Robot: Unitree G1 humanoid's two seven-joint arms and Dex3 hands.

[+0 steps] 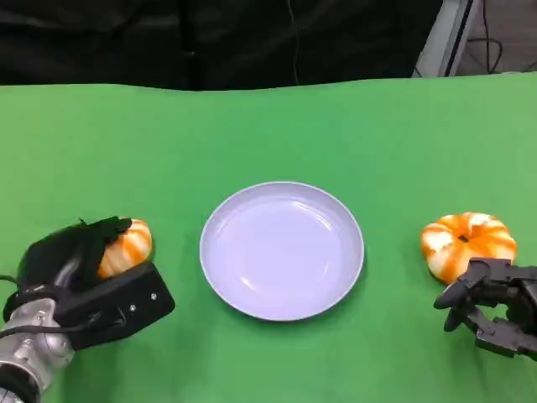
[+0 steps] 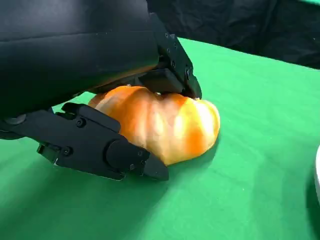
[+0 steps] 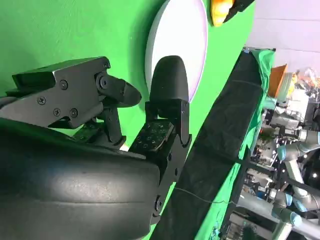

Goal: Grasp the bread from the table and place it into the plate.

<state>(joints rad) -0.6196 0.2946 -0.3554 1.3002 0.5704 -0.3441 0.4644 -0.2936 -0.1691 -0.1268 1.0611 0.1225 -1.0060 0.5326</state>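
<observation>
Bread at lower left of frame, on the green tabletop, left robot hand clasped around it.
Second bread lower right; right robot hand just below it, fingers apart, holding nothing. Plate centre.

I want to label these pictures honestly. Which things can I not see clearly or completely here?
- Left bread: the left hand covers much of it in the head and left wrist views.
- Right hand: cut off by the head view's right edge.
- Right bread: the right wrist view does not settle whether the fingers touch it.
- Plate: the right hand's fingers partly block it there.
</observation>
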